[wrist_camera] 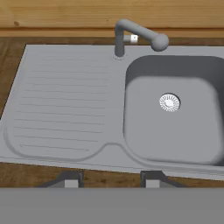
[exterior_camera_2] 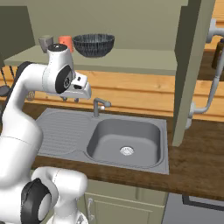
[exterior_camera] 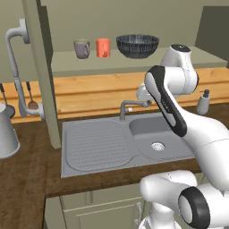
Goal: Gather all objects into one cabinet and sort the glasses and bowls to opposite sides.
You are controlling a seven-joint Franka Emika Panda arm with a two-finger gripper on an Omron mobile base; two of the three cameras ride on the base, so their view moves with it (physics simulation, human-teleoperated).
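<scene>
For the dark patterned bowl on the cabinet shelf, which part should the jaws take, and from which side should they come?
Probably the front rim of the bowl, with one jaw inside and one outside the wall, because the body looks too wide to span. It stands upright with its mouth open. Come from the open front of the shelf, slightly from above. The orange-red cup stands close on one side, so a sideways approach seems riskier.

Flat, even render lighting, nothing harsh

Soft shade inside the sink basin and cabinet interior, no glare anywhere, slightly low-res edges, everything equally in focus.
</scene>
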